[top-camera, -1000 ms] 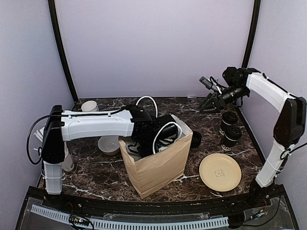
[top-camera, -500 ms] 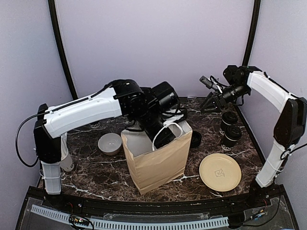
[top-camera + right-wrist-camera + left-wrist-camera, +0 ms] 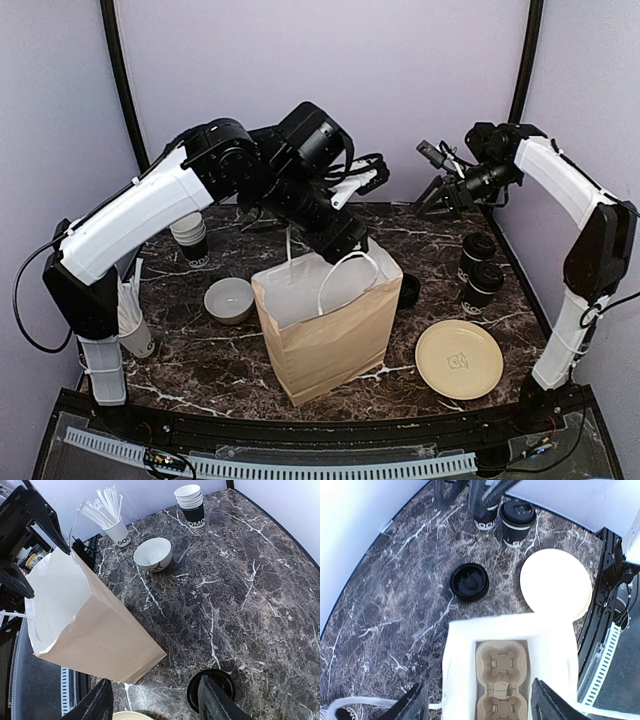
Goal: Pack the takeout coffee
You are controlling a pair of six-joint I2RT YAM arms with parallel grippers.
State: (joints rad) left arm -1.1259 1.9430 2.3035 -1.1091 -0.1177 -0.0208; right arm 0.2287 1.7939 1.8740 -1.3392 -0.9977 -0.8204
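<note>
Two hands, both empty. Left hand (image 3: pixel 480 686) hangs over the upright brown paper bag (image 3: pixel 330 335) with its fingers spread wide. A tan pulp cup carrier (image 3: pixel 501 680) lies on the bag's floor. Right hand (image 3: pixel 432 203) hovers with fingers apart above the dark marble bench (image 3: pixel 200 360). Takeout coffee: two black lidded paper cups, far cup (image 3: pixel 478 250) and near cup (image 3: pixel 486 282), stand upright just beside each other, outside the bag at its 2 o'clock. Low black lid stack (image 3: pixel 408 290) sits between bag and cups. Cream round plate (image 3: pixel 459 358) lies at 6 o'clock from the cups.

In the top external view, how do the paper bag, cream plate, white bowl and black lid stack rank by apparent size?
Largest to smallest:
1. paper bag
2. cream plate
3. white bowl
4. black lid stack, which the bag partly hides
</note>
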